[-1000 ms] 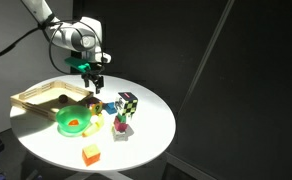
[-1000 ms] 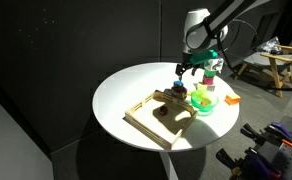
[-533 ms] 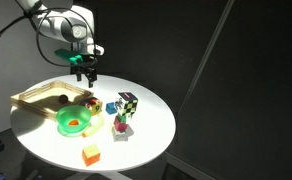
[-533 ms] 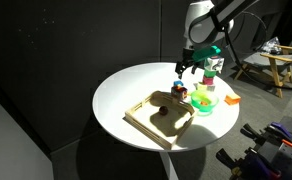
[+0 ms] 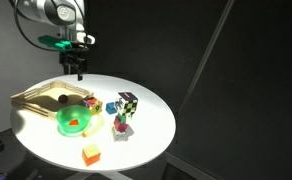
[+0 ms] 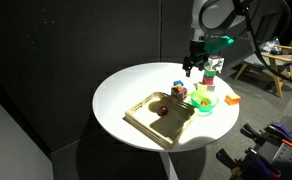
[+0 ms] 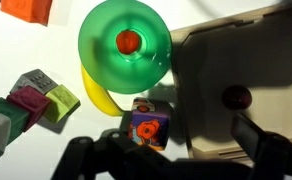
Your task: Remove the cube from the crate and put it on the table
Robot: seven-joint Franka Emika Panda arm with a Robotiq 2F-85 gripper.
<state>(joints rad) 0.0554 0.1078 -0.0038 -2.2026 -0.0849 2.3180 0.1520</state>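
Observation:
The cube [image 7: 146,122], small with a red-orange and purple face, stands on the white table [image 7: 201,12] just outside the rim of the light wood crate [image 7: 256,60], between the crate and the green bowl. It also shows in both exterior views [image 5: 91,102] [image 6: 178,90]. The crate [image 5: 41,98] [image 6: 156,122] holds a small dark red round thing [image 7: 236,97] [image 6: 161,110]. My gripper [image 7: 181,152] [image 5: 77,66] [image 6: 193,68] hangs open and empty, well above the cube and the crate's edge.
A green bowl [image 7: 126,45] [image 5: 74,121] [image 6: 204,101] holds a red-orange bit. A yellow curved piece [image 7: 94,95] lies by it. Small coloured cubes [image 7: 36,100] and a chequered cube [image 5: 129,103] stand beyond. A yellow-orange cube [image 5: 90,154] [image 6: 232,99] sits near the table edge.
My gripper has risen from just above the cube and drifted back over the crate side. A shadow still lies across the crate. The cube has stayed put.

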